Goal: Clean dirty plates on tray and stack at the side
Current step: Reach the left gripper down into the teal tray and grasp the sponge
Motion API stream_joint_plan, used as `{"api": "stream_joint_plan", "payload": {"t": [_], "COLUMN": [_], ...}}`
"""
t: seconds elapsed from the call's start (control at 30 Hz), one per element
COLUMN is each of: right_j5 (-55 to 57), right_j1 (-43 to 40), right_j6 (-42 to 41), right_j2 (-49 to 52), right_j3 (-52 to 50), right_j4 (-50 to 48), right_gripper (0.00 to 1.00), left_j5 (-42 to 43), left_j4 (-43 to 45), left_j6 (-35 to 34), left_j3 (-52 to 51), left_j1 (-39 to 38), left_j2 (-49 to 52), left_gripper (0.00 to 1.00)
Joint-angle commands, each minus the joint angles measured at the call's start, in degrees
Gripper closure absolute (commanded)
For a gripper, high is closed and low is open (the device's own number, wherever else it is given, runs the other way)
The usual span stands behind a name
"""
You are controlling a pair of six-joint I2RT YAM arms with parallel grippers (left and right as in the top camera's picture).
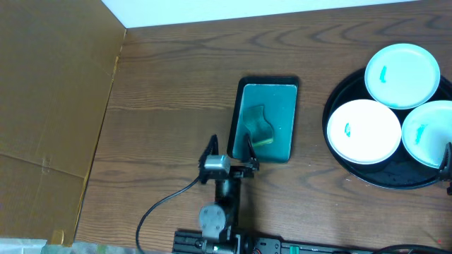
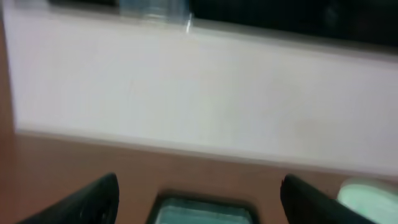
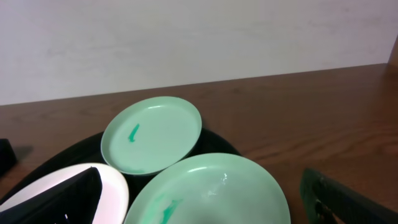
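Note:
Three white plates with teal-green smears lie on the round black tray point(image 1: 344, 164) at the right: one at the back point(image 1: 402, 75), one front left point(image 1: 364, 130), one front right point(image 1: 431, 132). In the right wrist view my right gripper point(image 3: 200, 180) is open and empty, just above the near plate point(image 3: 211, 186), with the far plate point(image 3: 152, 134) and the left plate point(image 3: 37, 193) beyond and beside it. My left gripper point(image 1: 232, 147) is open and empty at the near edge of the rectangular tray. In the left wrist view it point(image 2: 199, 183) is open.
The smaller rectangular black tray with a teal inside point(image 1: 282, 106) stands mid-table and holds a greenish sponge point(image 1: 258, 130); it also shows in the left wrist view point(image 2: 202, 211). A cardboard panel point(image 1: 49, 106) covers the left side. A white wall runs along the table's back.

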State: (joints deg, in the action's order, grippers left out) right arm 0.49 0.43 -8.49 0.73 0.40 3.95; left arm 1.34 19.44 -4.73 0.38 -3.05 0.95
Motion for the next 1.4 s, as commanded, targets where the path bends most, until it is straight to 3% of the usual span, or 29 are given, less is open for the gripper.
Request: {"api": "stream_joint_plan", "payload": {"t": [0.0,0.17,0.33,0.43,0.53,0.63,0.73,0.87,0.93,1.0,1.13,1.37], "right_j5": [0.55,0.55,0.55,0.55,0.55,0.52,0.55,0.55,0.55,0.55,0.55,0.55], "right_j1": [-0.35,-0.35,-0.35,-0.35,-0.35,-0.35,-0.35,-0.35,-0.35,-0.35,-0.35,-0.35], "right_j6": [0.44,0.44,0.44,0.44,0.44,0.44,0.44,0.44,0.44,0.44,0.44,0.44], "right_j2": [-0.35,-0.35,-0.35,-0.35,-0.35,-0.35,-0.35,-0.35,-0.35,-0.35,-0.35,-0.35], "right_j3": [-0.09,-0.09,-0.09,-0.09,-0.09,-0.09,-0.09,-0.09,-0.09,-0.09,-0.09,-0.09], "right_j4": [0.26,0.26,0.24,0.24,0.24,0.26,0.24,0.24,0.24,0.24,0.24,0.26], "right_gripper": [0.01,0.01,0.01,0.01,0.01,0.01,0.01,0.01,0.01,0.01,0.01,0.01], "left_j5": [2.84,4.66,4.44,4.28,6.73,16.72,24.57,24.09,17.97,9.16,0.46,9.29], "left_j4": [7.89,20.09,18.58,7.69,-10.80,-27.61,-40.33,-41.03,-43.01,-48.63,-62.16,-67.36], "left_j6": [-0.70,0.72,7.30,7.69,7.69,7.67,7.06,3.58,-1.95,-7.02,-11.28,-11.26], "left_j3": [-0.15,1.29,10.32,22.32,37.38,51.12,58.55,60.74,62.34,65.75,74.36,76.83], "left_j1": [0.13,0.15,0.15,0.13,0.13,0.13,0.13,0.13,0.13,0.15,0.13,0.13], "left_j2": [-0.24,1.40,9.53,20.59,34.21,47.80,57.81,65.88,68.87,72.50,80.48,89.61], "left_gripper": [0.17,0.17,0.17,0.17,0.17,0.17,0.17,0.17,0.17,0.17,0.17,0.17]}}
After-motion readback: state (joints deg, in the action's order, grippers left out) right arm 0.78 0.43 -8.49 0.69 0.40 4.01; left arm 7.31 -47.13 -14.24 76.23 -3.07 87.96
